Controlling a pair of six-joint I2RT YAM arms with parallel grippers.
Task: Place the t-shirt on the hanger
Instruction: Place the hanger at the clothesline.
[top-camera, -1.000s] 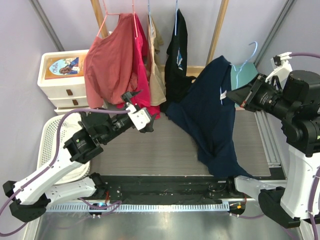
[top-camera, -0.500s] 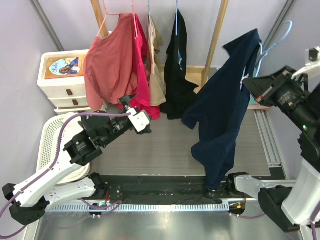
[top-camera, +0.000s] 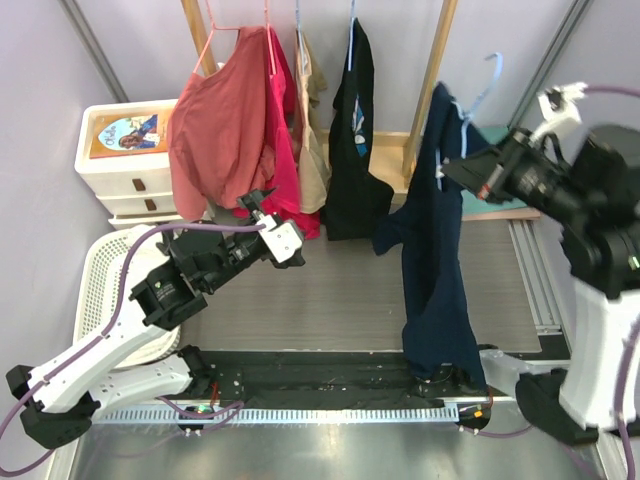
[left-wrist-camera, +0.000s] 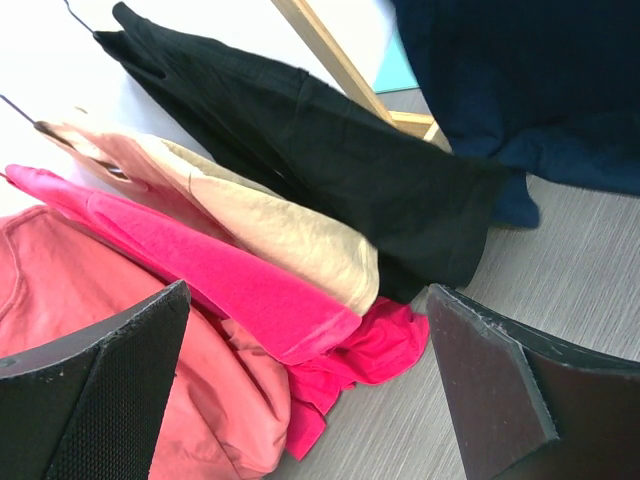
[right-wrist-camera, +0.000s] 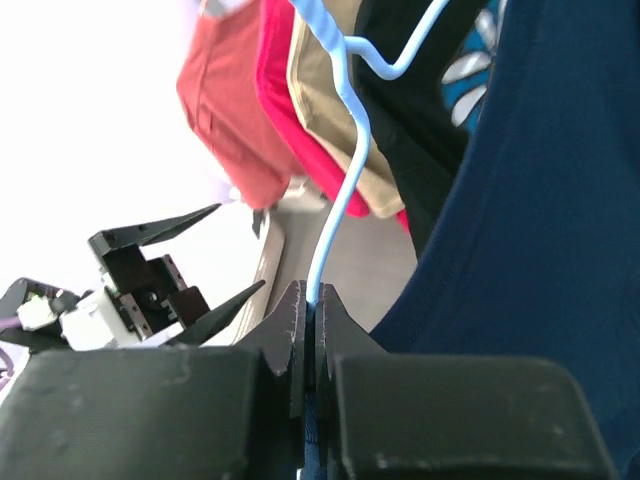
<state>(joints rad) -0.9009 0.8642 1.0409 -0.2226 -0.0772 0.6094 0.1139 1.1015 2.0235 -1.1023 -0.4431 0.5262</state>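
Observation:
The navy t-shirt (top-camera: 435, 260) hangs on the light-blue hanger (top-camera: 483, 85) and drapes down to the table's front edge. My right gripper (top-camera: 452, 170) is shut on the hanger's wire below the hook and holds it in the air beside the right wooden post. In the right wrist view the jaws (right-wrist-camera: 315, 300) pinch the blue wire (right-wrist-camera: 345, 150), with the t-shirt (right-wrist-camera: 545, 200) to the right. My left gripper (top-camera: 258, 200) is open and empty, low by the red shirts. In the left wrist view (left-wrist-camera: 310, 295) it faces the hanging shirts, with the t-shirt (left-wrist-camera: 530, 80) at the top right.
A rack with two wooden posts (top-camera: 432, 70) carries a red shirt (top-camera: 215, 130), a pink shirt (top-camera: 285, 140), a beige garment (top-camera: 312, 120) and a black shirt (top-camera: 355, 130). A white drawer unit (top-camera: 120, 160) and a white basket (top-camera: 100, 270) stand at the left.
My right gripper has swung the hanger and t-shirt left and up toward the rack's right post; the shirt now hangs straighter. The left arm has barely moved.

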